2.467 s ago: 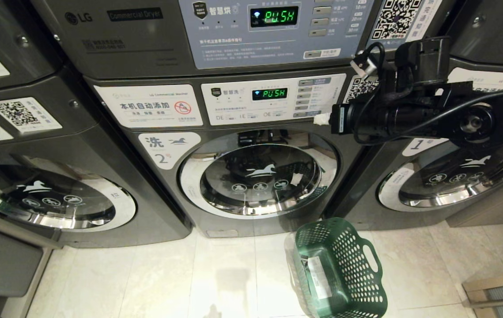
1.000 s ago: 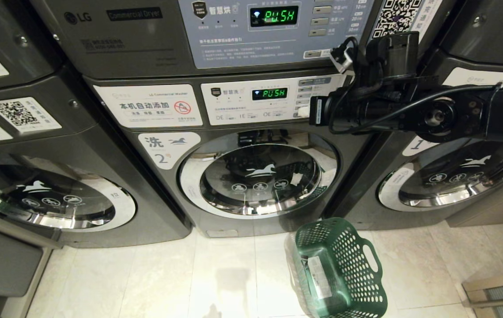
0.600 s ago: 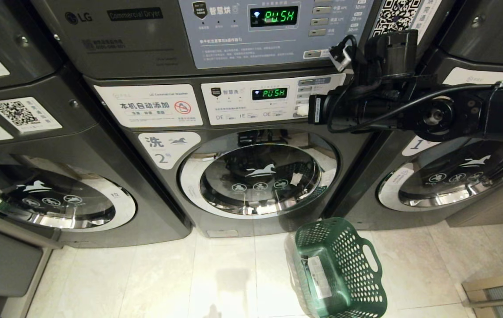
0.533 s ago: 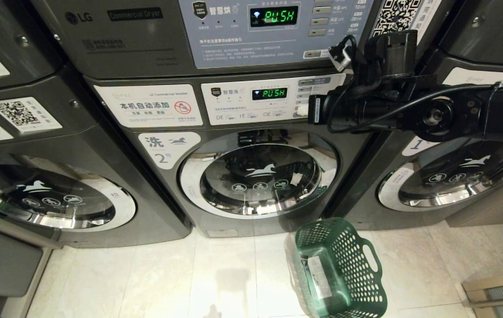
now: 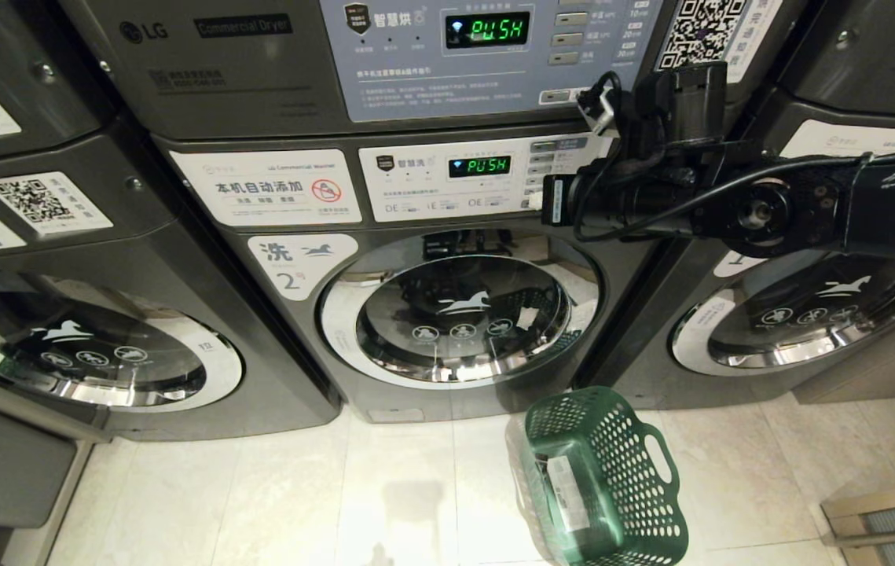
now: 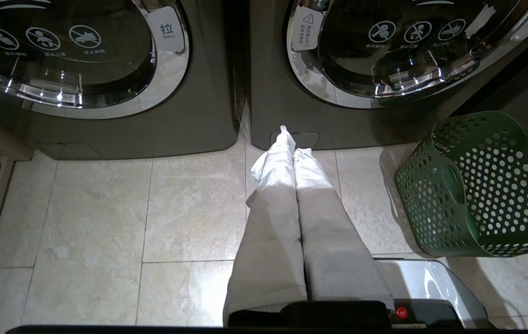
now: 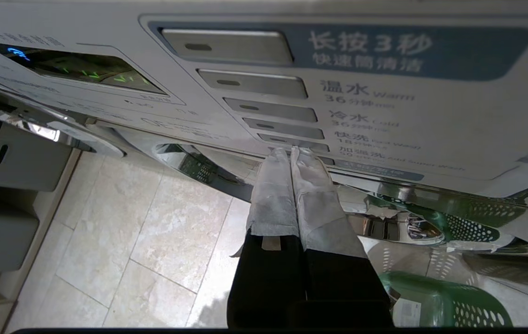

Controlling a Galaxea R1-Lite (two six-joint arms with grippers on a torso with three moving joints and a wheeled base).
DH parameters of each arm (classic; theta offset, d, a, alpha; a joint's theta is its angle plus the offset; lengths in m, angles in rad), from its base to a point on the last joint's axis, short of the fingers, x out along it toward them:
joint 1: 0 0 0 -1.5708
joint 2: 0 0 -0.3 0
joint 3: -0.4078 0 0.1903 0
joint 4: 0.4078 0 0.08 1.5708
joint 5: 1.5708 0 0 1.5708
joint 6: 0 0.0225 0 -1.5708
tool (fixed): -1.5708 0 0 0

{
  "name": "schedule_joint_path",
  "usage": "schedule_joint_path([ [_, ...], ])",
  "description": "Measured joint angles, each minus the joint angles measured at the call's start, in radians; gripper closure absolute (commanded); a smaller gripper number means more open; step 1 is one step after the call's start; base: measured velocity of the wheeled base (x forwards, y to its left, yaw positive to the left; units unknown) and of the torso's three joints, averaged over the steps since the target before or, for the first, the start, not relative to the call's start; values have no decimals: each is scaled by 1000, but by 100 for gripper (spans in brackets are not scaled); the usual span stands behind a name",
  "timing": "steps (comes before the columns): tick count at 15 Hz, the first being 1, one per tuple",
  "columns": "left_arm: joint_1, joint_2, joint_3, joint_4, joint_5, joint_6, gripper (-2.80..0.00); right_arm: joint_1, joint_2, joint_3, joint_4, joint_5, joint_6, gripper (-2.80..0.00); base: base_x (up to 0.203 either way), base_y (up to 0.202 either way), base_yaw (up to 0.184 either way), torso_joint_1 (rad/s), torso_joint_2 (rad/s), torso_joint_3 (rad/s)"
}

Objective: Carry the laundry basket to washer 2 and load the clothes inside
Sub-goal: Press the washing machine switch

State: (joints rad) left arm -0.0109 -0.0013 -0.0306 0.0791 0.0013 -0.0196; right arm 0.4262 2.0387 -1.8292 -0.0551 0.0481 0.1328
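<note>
Right gripper [image 7: 290,153] pinched shut, empty, tips at the lowest buttons on washer 2 [image 5: 447,259] control panel.
Judgement: press square on one button, don't slide onto its neighbour. Door closed. Green holed laundry basket [image 5: 612,479] upright on floor just right of door; left gripper [image 6: 291,139] shut, idle low.

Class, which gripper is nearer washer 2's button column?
Right. The right gripper has its tips at washer 2's button column; the left gripper hangs low above the floor.

Head cam looks down; wrist cams near washer 2 [image 5: 447,314].
</note>
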Motion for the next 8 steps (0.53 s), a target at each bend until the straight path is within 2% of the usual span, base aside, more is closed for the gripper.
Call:
schedule_joint_path([
  [3, 0, 0, 0, 0, 0, 0, 0, -1, 5, 6, 5, -31, 1, 0, 0, 0, 0, 0, 0, 0],
  [8, 0, 0, 0, 0, 0, 0, 0, 0, -11, 14, 6, -31, 20, 0, 0, 0, 0, 0, 0, 0],
])
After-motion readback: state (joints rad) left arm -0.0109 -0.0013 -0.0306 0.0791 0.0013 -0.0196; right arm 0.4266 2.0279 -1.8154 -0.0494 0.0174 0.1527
